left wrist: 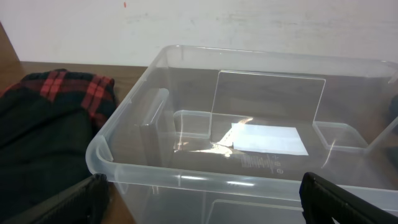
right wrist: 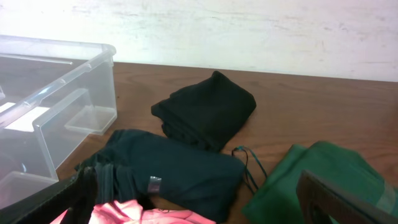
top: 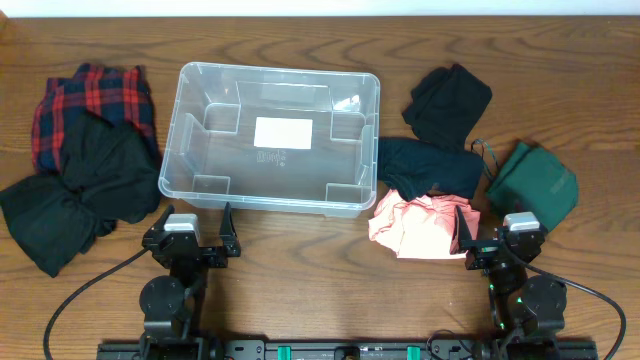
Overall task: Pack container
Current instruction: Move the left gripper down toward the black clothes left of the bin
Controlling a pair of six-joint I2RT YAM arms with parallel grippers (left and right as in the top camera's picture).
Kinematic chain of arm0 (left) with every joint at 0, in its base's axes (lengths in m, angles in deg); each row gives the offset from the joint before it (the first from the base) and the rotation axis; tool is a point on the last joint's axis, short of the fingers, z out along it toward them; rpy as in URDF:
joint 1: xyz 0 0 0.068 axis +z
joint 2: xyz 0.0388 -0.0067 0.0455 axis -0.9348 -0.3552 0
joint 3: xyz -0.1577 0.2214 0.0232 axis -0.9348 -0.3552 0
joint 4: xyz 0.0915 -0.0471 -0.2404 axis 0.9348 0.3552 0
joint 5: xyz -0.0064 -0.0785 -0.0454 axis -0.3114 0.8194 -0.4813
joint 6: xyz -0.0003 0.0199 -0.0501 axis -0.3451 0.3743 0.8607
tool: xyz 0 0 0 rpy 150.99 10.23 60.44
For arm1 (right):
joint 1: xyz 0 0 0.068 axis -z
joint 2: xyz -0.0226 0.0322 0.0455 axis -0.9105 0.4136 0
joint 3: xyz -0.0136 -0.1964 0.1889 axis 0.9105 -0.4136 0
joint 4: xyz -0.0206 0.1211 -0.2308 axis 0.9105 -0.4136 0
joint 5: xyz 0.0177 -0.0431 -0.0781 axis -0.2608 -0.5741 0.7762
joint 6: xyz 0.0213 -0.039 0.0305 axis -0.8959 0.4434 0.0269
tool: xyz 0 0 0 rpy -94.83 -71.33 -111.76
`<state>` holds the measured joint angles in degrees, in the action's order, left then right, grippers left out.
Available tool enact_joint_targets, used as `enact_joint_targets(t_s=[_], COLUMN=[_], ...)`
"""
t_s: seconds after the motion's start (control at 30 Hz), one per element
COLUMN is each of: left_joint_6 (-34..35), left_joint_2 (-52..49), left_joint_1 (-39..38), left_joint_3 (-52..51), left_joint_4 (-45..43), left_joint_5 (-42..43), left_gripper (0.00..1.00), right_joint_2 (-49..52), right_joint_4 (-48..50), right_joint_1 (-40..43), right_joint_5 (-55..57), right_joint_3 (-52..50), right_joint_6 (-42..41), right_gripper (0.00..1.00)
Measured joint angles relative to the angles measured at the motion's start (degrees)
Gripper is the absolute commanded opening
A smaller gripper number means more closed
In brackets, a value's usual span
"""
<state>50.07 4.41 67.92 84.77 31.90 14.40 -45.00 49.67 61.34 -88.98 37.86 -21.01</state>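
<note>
Both sets of jaws stand wide and empty, well above the near edge of the desk (top: 300, 240). The container (top: 270, 205) sits just ahead of the left jaws and ahead-left of the right jaws, with nothing in it but its white label (top: 283, 132).

Just beside the right jaws, on their left, lies a pink cloth (top: 415, 225). A green one (top: 535, 180) is close ahead. A dark navy one (top: 430, 165) and a folded black one (top: 450, 100) lie farther ahead-left. To the left of the left jaws is a black heap (top: 105, 170), which may be two pieces, with a red plaid cloth (top: 95, 100) beyond it.

That makes one container, four cloths on the right and two or three on the left.

Packing looks not yet begun. The likely first move is for the right jaws to drop onto the pink cloth, pinch a thick fold, then carry it over the rim.
</note>
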Motion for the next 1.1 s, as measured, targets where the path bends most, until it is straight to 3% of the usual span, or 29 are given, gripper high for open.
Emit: enact_joint_targets(t_s=[0.73,1.1], left_joint_6=[0.2,8.6], left_joint_2=[0.0,0.0], left_joint_1=[0.0,0.0], left_joint_3=[-0.6,-1.3], left_joint_4=[-2.1,-6.4], left_joint_5=[-0.9,-2.4], left_gripper=[0.98,0.98], right_joint_2=[0.0,0.0], right_joint_4=[0.0,0.0], right_joint_1=[0.0,0.0], right_joint_5=[0.0,0.0], right_joint_3=[0.0,0.0], right_joint_6=[0.0,0.0], right_gripper=[0.99,0.99])
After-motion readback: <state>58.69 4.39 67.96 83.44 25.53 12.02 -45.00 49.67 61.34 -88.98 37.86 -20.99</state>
